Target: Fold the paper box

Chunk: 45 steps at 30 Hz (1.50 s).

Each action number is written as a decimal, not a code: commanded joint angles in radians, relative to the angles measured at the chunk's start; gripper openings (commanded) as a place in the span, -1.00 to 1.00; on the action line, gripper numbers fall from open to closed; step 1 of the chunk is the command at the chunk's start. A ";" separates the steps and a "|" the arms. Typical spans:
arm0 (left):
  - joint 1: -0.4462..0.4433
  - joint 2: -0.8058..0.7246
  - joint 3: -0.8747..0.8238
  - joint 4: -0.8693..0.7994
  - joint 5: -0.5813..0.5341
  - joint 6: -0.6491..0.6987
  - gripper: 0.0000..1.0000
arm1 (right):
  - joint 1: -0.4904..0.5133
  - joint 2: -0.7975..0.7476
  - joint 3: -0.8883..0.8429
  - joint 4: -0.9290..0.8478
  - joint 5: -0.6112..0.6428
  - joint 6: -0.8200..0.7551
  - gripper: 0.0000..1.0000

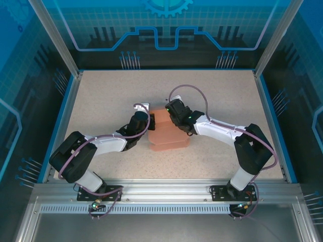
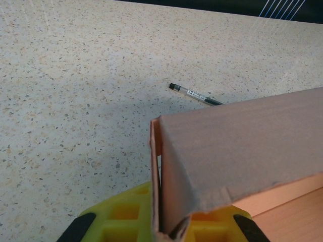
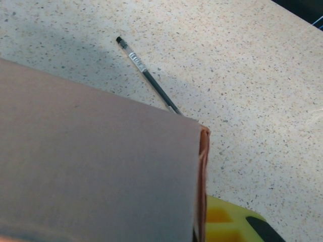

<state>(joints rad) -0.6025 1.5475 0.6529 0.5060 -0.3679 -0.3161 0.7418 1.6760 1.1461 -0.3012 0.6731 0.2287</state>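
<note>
speckled table (image 1: pixel 227 101): left gripper (image 2: pixel 169 224) clamps paper box (image 2: pixel 242 146)

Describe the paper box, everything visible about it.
The paper box is thin salmon-pink cardboard, partly folded, with raised panels and an open corner seam. It sits near the middle of the table. The left gripper pinches one wall. A pen lies beside it, one end hidden behind a panel.

Speckled beige counter (image 1: pixel 101 96), bordered by blue edging (image 1: pixel 64 118), with an aluminium rail (image 1: pixel 161 194) along near side. Translucent blue enclosure panels (image 1: pixel 30 60) on three sides. Thin dark pen (image 2: pixel 194 94) with clear, labelled barrel, lying flat and diagonal on counter.
</note>
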 commanded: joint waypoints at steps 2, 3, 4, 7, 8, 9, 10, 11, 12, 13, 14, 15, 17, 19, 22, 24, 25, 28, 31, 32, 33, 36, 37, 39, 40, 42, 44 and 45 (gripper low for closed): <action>-0.004 -0.016 0.008 0.019 0.012 0.001 -1.00 | 0.002 0.031 0.023 -0.093 0.141 -0.019 -0.67; -0.003 -0.016 0.007 0.017 0.011 0.002 -1.00 | 0.002 0.037 0.026 -0.103 0.153 -0.020 -0.67; -0.004 -0.016 0.006 0.018 0.011 0.002 -1.00 | 0.001 0.042 0.030 -0.109 0.164 -0.023 -0.67; -0.004 -0.015 0.006 0.017 0.012 0.001 -1.00 | 0.001 0.042 0.032 -0.110 0.150 -0.024 -0.67; -0.003 -0.014 0.008 0.017 0.011 0.002 -1.00 | 0.001 0.038 0.030 -0.106 0.130 -0.023 -0.66; -0.004 -0.013 0.007 0.018 0.012 0.002 -1.00 | 0.001 0.031 0.029 -0.102 0.112 -0.025 -0.65; -0.004 -0.011 0.007 0.018 0.012 0.002 -1.00 | 0.002 0.022 0.027 -0.096 0.092 -0.025 -0.62; -0.003 -0.011 0.008 0.017 0.012 0.002 -1.00 | 0.002 0.011 0.023 -0.086 0.071 -0.029 -0.59; -0.005 -0.010 0.009 0.017 0.011 0.001 -1.00 | 0.001 0.001 0.021 -0.080 0.054 -0.032 -0.57; -0.004 -0.011 0.009 0.017 0.010 0.003 -1.00 | 0.002 -0.012 0.018 -0.076 0.038 -0.033 -0.54; -0.004 -0.010 0.008 0.017 0.010 0.003 -1.00 | 0.002 -0.024 0.017 -0.074 0.021 -0.034 -0.52; -0.004 -0.010 0.007 0.016 0.010 0.003 -1.00 | 0.000 -0.036 0.015 -0.072 0.003 -0.034 -0.49; -0.003 -0.010 0.008 0.017 0.009 0.002 -1.00 | -0.002 -0.059 0.010 -0.069 -0.036 -0.029 -0.44; -0.004 -0.010 0.007 0.017 0.010 0.001 -1.00 | -0.003 -0.079 0.005 -0.070 -0.066 -0.023 -0.37; -0.003 -0.010 0.007 0.018 0.011 0.002 -1.00 | -0.005 -0.103 0.003 -0.076 -0.104 -0.013 -0.29; -0.004 -0.010 0.008 0.018 0.012 0.001 -1.00 | -0.004 -0.114 0.003 -0.081 -0.123 -0.006 -0.22; -0.003 -0.011 0.007 0.018 0.010 0.002 -1.00 | -0.006 -0.122 0.002 -0.084 -0.132 -0.004 -0.18; -0.004 -0.014 0.005 0.018 0.010 0.002 -1.00 | -0.005 -0.141 0.003 -0.094 -0.155 0.000 -0.05; -0.004 -0.016 0.004 0.016 0.008 0.002 -1.00 | -0.007 -0.173 0.000 -0.103 -0.202 -0.002 0.08; -0.004 -0.014 0.005 0.017 0.007 0.004 -1.00 | -0.008 -0.189 -0.004 -0.104 -0.223 -0.004 0.10; -0.004 -0.015 0.005 0.016 0.007 0.004 -1.00 | -0.008 -0.203 -0.008 -0.105 -0.242 -0.006 0.12; -0.003 -0.011 0.005 0.016 0.006 0.005 -1.00 | -0.009 -0.250 -0.008 -0.128 -0.280 -0.013 0.13; -0.004 -0.010 0.006 0.018 0.006 0.006 -1.00 | -0.009 -0.266 -0.007 -0.136 -0.290 -0.019 0.14; -0.004 -0.004 0.008 0.020 0.004 0.012 -1.00 | -0.015 -0.297 -0.005 -0.146 -0.318 -0.032 0.15; -0.003 0.002 0.010 0.024 0.006 0.018 -1.00 | -0.023 -0.311 -0.006 -0.149 -0.343 -0.035 0.16; -0.005 0.011 0.011 0.034 0.008 0.036 -1.00 | -0.050 -0.338 -0.009 -0.148 -0.398 -0.038 0.17; -0.013 0.025 0.017 0.047 0.006 0.063 -1.00 | -0.091 -0.359 -0.019 -0.143 -0.467 -0.038 0.17; -0.017 0.034 0.020 0.052 0.004 0.078 -1.00 | -0.110 -0.365 -0.025 -0.139 -0.489 -0.037 0.17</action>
<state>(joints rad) -0.6064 1.5562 0.6529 0.5137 -0.3626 -0.2882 0.6800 1.3392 1.1419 -0.4225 0.2916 0.2043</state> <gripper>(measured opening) 0.102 0.584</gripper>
